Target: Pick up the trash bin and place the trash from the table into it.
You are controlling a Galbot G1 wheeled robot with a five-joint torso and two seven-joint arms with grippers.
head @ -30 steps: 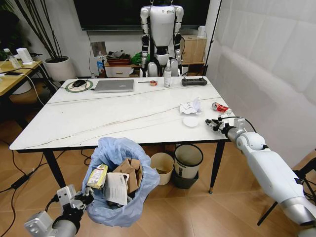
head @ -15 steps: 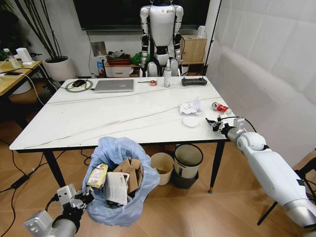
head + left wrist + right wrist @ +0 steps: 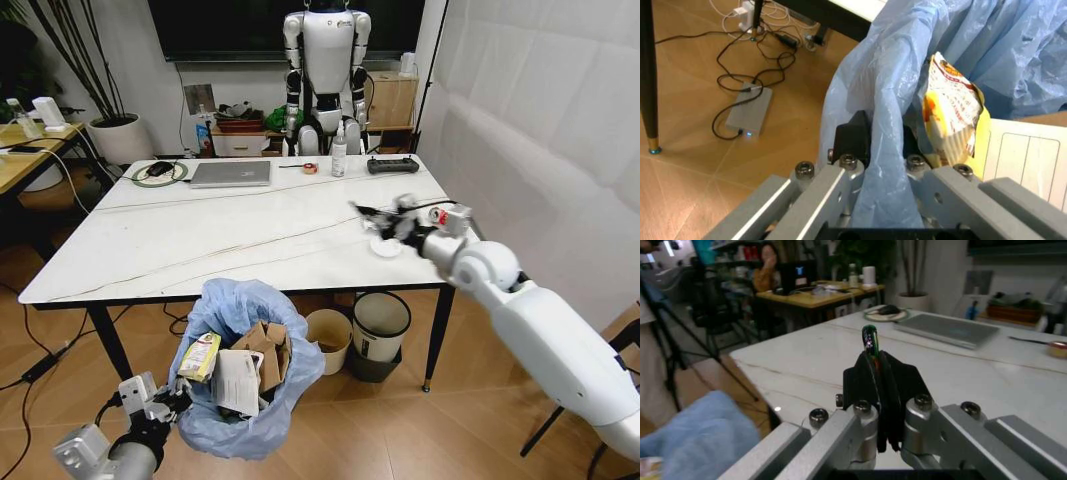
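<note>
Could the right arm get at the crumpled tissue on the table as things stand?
Probably not yet: the right claw is shut on a pen, and it hangs high over the table.

Even, bright indoor light; soft sheen on the pale worktop (image 3: 200, 235). The right arm (image 3: 530, 330) shows motion blur, and wrist-view backgrounds are soft.

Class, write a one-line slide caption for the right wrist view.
Right gripper shut on a thin dark pen, held above the white marble-look table.
</note>
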